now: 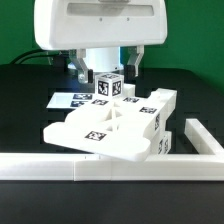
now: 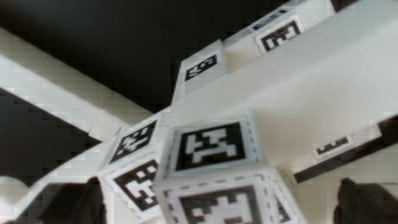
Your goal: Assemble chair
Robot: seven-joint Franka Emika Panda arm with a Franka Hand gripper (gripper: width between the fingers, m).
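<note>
Black bench: the dark bench [image 1: 25, 105] carries everything; the white parts crowd its near middle, just behind the front edge.
White border rail: the long rail [image 1: 110, 167] runs along the bench's front edge, with a short return rising at the exterior view's right [image 1: 200, 138].
Marker board: the flat sheet of tags [image 1: 72, 100] lies behind the parts, partly covered by them.
Chair: the chair [image 1: 110, 128] is a partly joined assembly so far. A flat X-braced panel with a tag on top lies tilted, resting on blocks, touching the rail's inner side. Square legs stick out towards the exterior view's right.
Tagged block: a small block [image 1: 108, 86] with tags on its faces stands at the back of the assembly, directly under the arm. In the wrist view it fills the foreground [image 2: 210, 150], very close.
Claw: the claw [image 1: 106, 72] hangs spread wide with nothing in it, one finger on each side of the tagged block; whether the fingers [image 1: 82, 70] touch it, I cannot tell.
Step in hand: seemingly lining up to take the tagged block, well into the build, since the main parts look joined.
Next move: it would call for a straight descent, the block centred between the fingers, then a firm close without nudging the tilted panel beneath.
</note>
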